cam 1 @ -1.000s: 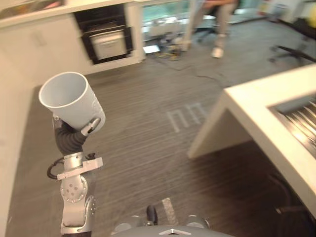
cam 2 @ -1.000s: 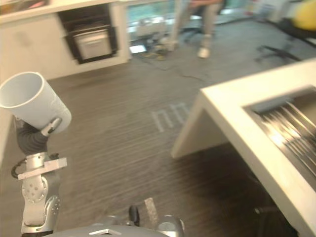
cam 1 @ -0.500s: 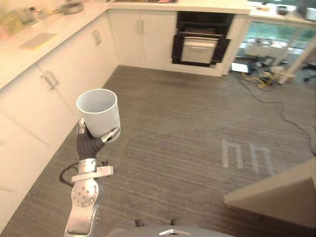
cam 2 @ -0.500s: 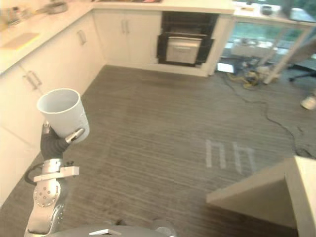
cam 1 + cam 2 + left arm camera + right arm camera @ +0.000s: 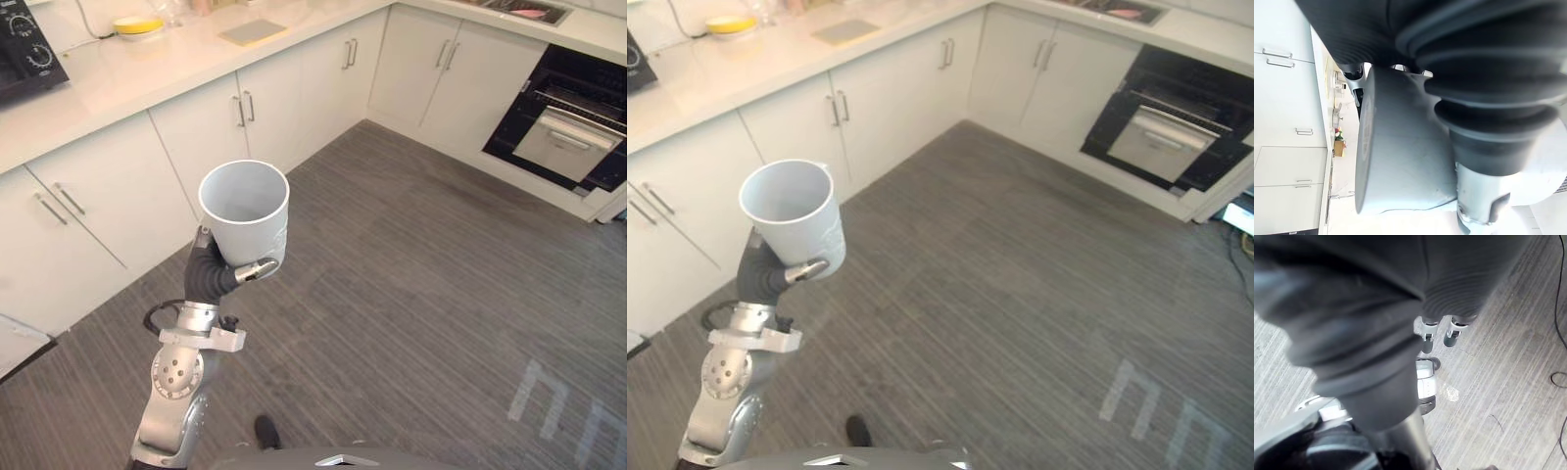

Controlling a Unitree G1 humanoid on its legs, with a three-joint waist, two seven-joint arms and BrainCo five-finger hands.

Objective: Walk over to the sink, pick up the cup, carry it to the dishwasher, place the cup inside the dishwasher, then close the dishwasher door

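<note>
Looking down from the head, the left hand holds the cup up at about 9 o'clock from the middle of the view. The cup's base and much of its lower wall show in the left wrist view. In the left wrist view the dark ribbed cover blocks much of the cup's side, so only a pale grey stretch of wall and the base show. The cup stands nearly upright with its mouth facing up, and the visible inside is bare.

The left hand's fingers are curled round the cup's lower part, one dark tip pressed against the wall on the side toward 3 o'clock.

The right hand hangs above the grey striped floor; most of it is lost behind its own cover, and whether it is open or closed cannot be told.

White cabinets under a pale counter run from 9 to 12 o'clock. A yellow dish sits on the counter at 11 o'clock. Beside it, a black device with dials is cut off by the frame edge. At 2 o'clock a black built-in appliance is partly cut off too.
</note>
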